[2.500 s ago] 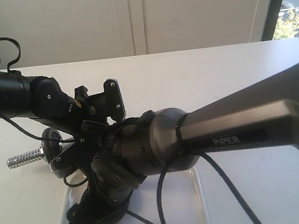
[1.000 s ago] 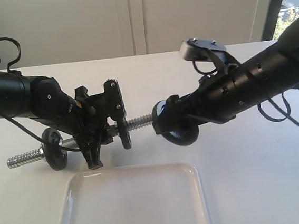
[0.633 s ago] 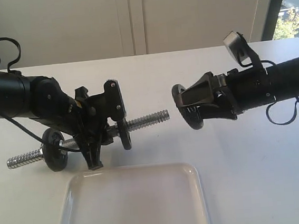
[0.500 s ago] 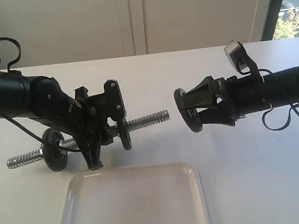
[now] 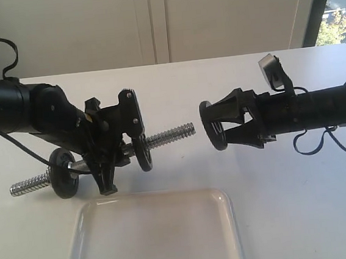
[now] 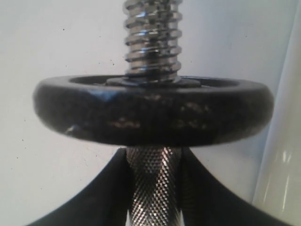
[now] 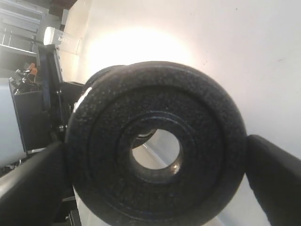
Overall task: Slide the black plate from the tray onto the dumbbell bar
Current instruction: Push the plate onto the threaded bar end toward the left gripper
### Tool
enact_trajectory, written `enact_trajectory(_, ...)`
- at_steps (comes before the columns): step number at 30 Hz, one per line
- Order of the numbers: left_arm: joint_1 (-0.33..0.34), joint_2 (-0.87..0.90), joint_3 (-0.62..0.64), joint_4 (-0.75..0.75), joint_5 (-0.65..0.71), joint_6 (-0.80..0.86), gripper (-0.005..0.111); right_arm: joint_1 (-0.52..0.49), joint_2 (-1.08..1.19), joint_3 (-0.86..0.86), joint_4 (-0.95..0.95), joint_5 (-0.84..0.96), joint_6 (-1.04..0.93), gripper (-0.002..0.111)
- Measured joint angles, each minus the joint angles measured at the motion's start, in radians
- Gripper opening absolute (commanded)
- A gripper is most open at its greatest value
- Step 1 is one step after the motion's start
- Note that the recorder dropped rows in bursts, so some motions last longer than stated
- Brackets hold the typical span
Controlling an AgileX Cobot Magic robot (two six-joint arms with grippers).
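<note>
The black plate [image 5: 211, 126] is up in the air, well away from the tray [image 5: 224, 205]. It stands on edge with its flat face turned to the free threaded end of the dumbbell bar [image 5: 172, 133], and there is a small gap between them. The right gripper [image 5: 215, 125] clamps the plate by its rim, one finger on each side. The left gripper [image 5: 117, 150] is closed around the knurled middle of the bar, just beside a black disc [image 5: 141, 153]. The bar is tilted above the white table [image 5: 303, 203].
</note>
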Motion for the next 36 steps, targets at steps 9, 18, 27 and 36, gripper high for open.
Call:
enact_trajectory(9,0.0,-0.012,0.0,0.0,0.013,0.0,0.0,0.056,0.0,-0.002,0.054,0.002,-0.002,0.0)
enact_trajectory(18,0.0,-0.023,0.0,0.0,0.023,-0.002,0.0,0.073,0.003,-0.031,0.073,0.002,-0.004,0.0)
enact_trajectory(27,0.002,-0.023,0.0,0.002,0.028,-0.011,0.0,0.085,0.061,-0.058,0.077,0.027,0.031,0.0)
enact_trajectory(36,0.004,-0.021,0.004,0.002,0.037,-0.011,0.0,0.128,0.078,-0.059,0.096,0.026,0.039,0.0)
